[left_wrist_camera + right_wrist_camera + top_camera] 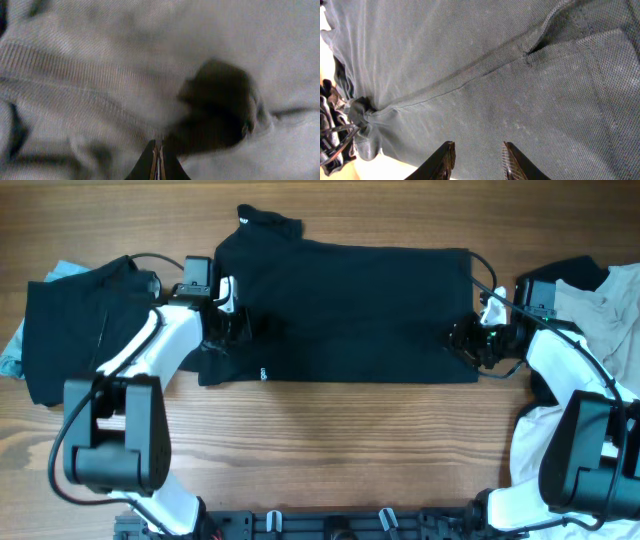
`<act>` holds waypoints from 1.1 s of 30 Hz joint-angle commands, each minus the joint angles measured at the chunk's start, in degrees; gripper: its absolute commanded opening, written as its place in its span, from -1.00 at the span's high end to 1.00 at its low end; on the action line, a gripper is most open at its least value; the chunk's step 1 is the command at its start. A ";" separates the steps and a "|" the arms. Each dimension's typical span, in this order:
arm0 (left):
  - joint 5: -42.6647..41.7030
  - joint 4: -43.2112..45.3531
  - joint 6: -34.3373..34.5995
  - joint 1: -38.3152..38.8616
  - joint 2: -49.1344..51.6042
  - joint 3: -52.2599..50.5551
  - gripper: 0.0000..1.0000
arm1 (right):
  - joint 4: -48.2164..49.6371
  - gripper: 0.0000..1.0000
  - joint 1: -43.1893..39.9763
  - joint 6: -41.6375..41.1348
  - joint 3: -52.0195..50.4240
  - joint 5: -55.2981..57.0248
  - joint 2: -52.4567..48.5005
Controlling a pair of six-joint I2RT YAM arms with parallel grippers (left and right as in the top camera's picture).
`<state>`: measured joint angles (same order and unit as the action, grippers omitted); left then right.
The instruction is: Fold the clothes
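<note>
A large black shirt point(350, 310) lies spread flat across the middle of the wooden table, its collar point(268, 222) at the far left. My left gripper point(235, 325) is at the shirt's left edge, where the cloth is rumpled. Up close, the left gripper point(158, 146) is shut with its tips in clear view above a bunched fold of the fabric point(100, 75). My right gripper point(465, 340) hovers over the shirt's right edge. In the wrist view the right gripper point(477, 155) stands open above the cloth point(520, 90), with nothing between its fingers.
A heap of dark garments point(70, 320) with a light blue one point(12, 355) under it lies at the left. Black clothes point(600, 300) and white clothes point(535, 440) are piled at the right. Bare wood point(330, 450) runs along the front.
</note>
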<state>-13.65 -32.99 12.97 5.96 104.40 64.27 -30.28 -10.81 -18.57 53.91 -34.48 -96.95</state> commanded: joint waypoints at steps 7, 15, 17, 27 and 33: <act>-6.25 11.69 3.89 0.59 3.87 8.41 0.92 | 1.01 0.30 0.02 -2.60 0.83 0.13 0.96; 4.33 -20.65 2.25 0.59 0.39 10.12 0.92 | 0.87 0.29 0.02 -2.47 0.83 0.15 0.96; 4.33 -15.17 2.27 0.59 0.42 4.00 0.92 | 0.90 0.29 0.02 -2.49 0.83 0.15 0.96; 2.14 24.28 7.50 0.70 0.39 -7.43 0.92 | 0.90 0.29 0.02 -2.60 0.85 0.13 0.96; 0.11 31.54 11.85 0.46 -0.70 -3.65 0.89 | 0.66 0.28 0.02 -2.38 0.83 0.42 0.96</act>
<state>-11.42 1.65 23.14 6.37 105.10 57.80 -29.39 -10.81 -20.93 53.91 -34.48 -96.92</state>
